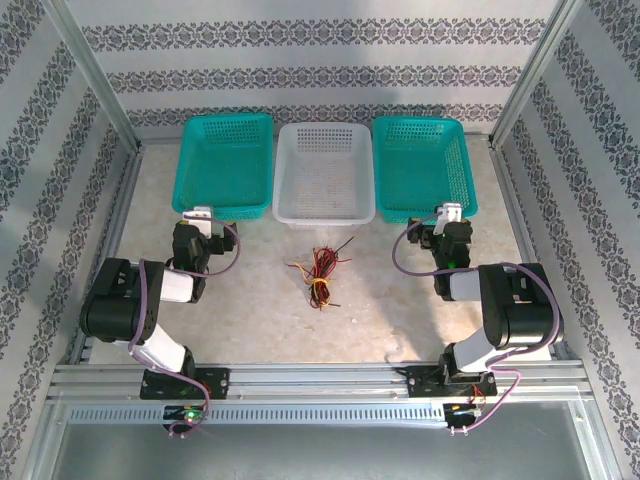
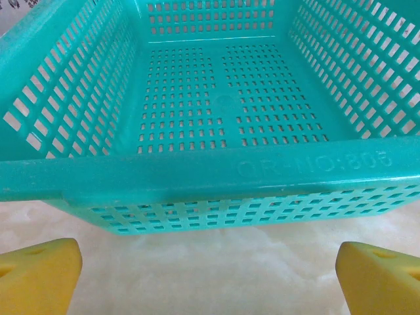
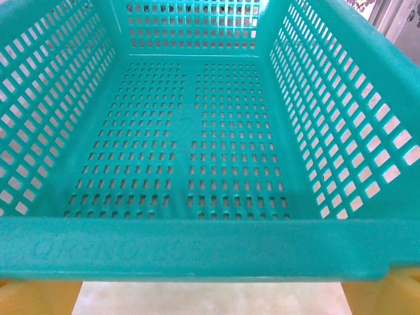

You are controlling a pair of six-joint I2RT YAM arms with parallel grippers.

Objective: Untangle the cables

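The cables [image 1: 320, 272] lie in one small tangle of thin red, yellow and black strands on the table, just in front of the white basket. My left gripper [image 1: 203, 215] sits to their left at the near rim of the left teal basket [image 1: 225, 165]. In the left wrist view the left gripper [image 2: 210, 279] is open, its yellow fingertips [image 2: 36, 275] far apart with bare table between them. My right gripper [image 1: 448, 213] sits to the right of the cables at the near rim of the right teal basket [image 1: 420, 165]. Seen from the right wrist, the right gripper [image 3: 210, 298] is open, holding nothing.
A white basket [image 1: 325, 175] stands between the two teal ones along the back. The teal basket rim [image 2: 197, 174] is close before the left fingers, and the other teal rim [image 3: 197, 249] is close before the right ones. Metal frame rails border the table.
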